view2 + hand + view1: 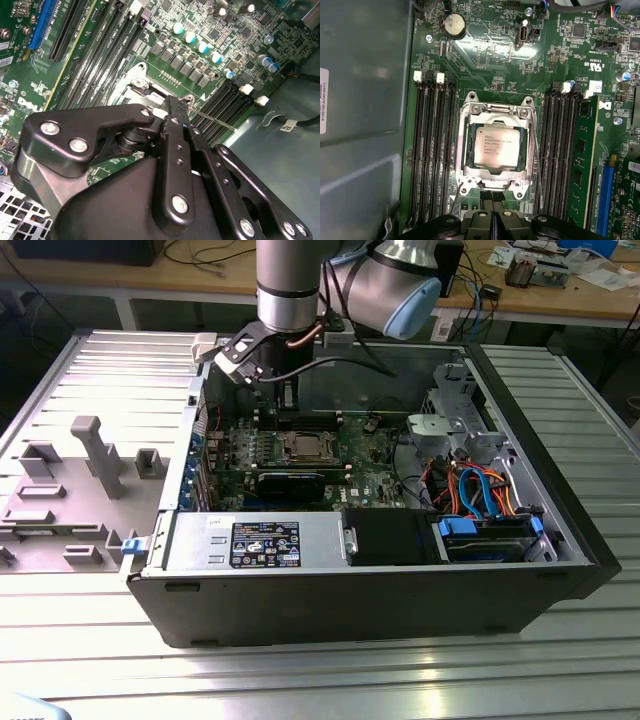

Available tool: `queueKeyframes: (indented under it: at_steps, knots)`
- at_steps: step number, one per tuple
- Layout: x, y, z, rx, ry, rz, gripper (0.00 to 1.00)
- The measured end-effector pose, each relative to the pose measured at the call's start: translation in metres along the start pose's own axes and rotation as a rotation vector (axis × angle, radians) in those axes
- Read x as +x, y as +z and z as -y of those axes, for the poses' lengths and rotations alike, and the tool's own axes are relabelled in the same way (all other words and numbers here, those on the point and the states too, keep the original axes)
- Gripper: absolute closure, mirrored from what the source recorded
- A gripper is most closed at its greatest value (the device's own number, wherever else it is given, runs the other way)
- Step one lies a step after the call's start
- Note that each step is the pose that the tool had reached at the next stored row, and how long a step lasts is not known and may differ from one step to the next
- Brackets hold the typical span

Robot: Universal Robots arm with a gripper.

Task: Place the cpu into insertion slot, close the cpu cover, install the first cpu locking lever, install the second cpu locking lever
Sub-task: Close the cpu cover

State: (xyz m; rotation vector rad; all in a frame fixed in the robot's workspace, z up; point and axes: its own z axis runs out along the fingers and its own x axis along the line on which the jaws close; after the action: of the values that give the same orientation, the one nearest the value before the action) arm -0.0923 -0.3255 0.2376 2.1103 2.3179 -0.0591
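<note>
We see the cpu [498, 146] lying flat in the insertion slot [495, 108], just ahead of the claw's fingertips in the first wrist view. The cpu cover [529, 150] is down over it, its frame around the chip's edges and the metal face showing through the cut-out. We judge the first two steps done: chip seated, cover closed.

The levers are less certain. In the second wrist view a thin locking lever [215, 121] sticks out sideways from right beside the claw's tip, so we judge that one is not yet latched. Another thin rod [537, 160] runs along one side of the socket, and we cannot tell whether it is hooked.

The claw [493, 196] is clenched, fingers pressed together at the near edge of the socket. We cannot tell whether it pinches the lever or merely touches it.

Around the socket, to either side of the claw, lie the memory slots [432, 150] on the green motherboard [485, 65], inside the open computer case [400, 590].
</note>
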Motion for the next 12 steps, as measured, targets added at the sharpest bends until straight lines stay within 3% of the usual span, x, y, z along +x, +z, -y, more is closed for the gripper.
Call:
queueKeyframes:
  at_steps: [12]
  knots:
    - [0.0008, 0.0004, 0.0079, 0.0000, 0.000, -0.0001, 0.89]
